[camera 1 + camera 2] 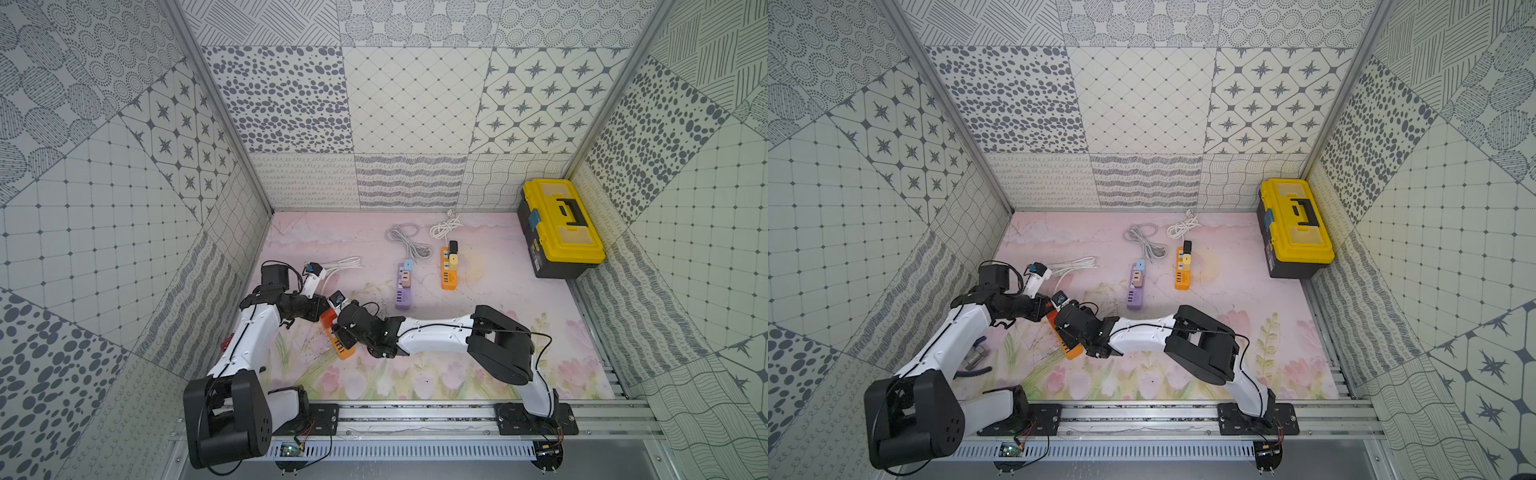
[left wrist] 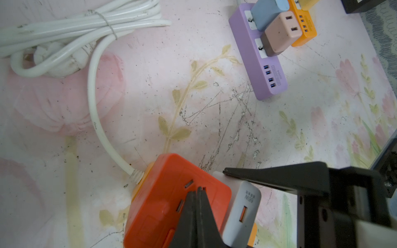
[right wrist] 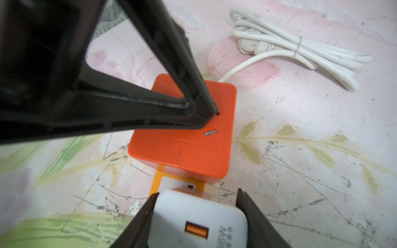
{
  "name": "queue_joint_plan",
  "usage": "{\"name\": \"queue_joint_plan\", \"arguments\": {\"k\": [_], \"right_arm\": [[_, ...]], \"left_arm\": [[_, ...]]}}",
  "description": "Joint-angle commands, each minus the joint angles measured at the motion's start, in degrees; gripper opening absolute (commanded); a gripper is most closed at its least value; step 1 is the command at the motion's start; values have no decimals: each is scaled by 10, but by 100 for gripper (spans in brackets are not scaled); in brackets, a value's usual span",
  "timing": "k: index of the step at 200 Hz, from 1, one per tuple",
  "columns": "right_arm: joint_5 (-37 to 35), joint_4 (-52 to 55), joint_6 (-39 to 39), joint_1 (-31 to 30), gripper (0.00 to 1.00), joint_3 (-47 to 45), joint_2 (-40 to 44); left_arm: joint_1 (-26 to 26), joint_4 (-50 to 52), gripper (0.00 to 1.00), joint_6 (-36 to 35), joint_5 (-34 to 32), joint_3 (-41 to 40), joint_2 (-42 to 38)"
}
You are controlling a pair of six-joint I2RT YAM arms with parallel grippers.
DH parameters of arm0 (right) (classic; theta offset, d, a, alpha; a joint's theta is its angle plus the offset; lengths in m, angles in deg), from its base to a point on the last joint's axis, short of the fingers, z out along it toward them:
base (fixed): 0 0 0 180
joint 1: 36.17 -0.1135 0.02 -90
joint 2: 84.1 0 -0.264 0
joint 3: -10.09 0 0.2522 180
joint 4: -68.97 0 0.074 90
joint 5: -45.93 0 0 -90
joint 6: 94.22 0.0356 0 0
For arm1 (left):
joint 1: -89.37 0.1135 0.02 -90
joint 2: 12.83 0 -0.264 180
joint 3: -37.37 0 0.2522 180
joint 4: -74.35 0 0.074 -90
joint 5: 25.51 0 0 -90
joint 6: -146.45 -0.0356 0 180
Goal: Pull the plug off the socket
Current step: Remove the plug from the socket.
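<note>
An orange socket strip (image 1: 344,348) lies at the front left of the mat. It carries a red-orange block (image 2: 169,186) and, right beside that, a white charger plug (image 3: 199,219). My right gripper (image 3: 197,193) is shut on the white plug, one finger on each side. Whether the plug's pins sit in the socket is hidden. My left gripper (image 2: 198,190) is shut, with its tips resting on top of the red-orange block (image 3: 189,150). In both top views the two wrists meet over the strip (image 1: 1070,348) and hide part of it.
The strip's white cable (image 2: 94,103) runs to a tied bundle (image 1: 340,264). A purple strip (image 1: 403,291) and another orange strip (image 1: 449,270), both with plugs, lie mid-mat. A yellow toolbox (image 1: 561,228) stands at the back right. Patterned walls enclose three sides.
</note>
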Motion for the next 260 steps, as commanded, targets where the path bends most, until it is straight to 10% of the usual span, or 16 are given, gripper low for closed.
{"name": "queue_joint_plan", "arguments": {"k": [1,57,144,260], "right_arm": [[-1,1,-6,-9,37,14,11],[87,-33,68,28,37,-16,40],[-30,15,-36,-23,36,29,6],[71,-31,56,22,36,-21,50]], "left_arm": [[4,130,0,-13,-144,-16,10],[4,128,0,-12,-146,-18,7],[4,128,0,-12,-146,-19,5],[4,124,0,-10,-148,-23,4]]}}
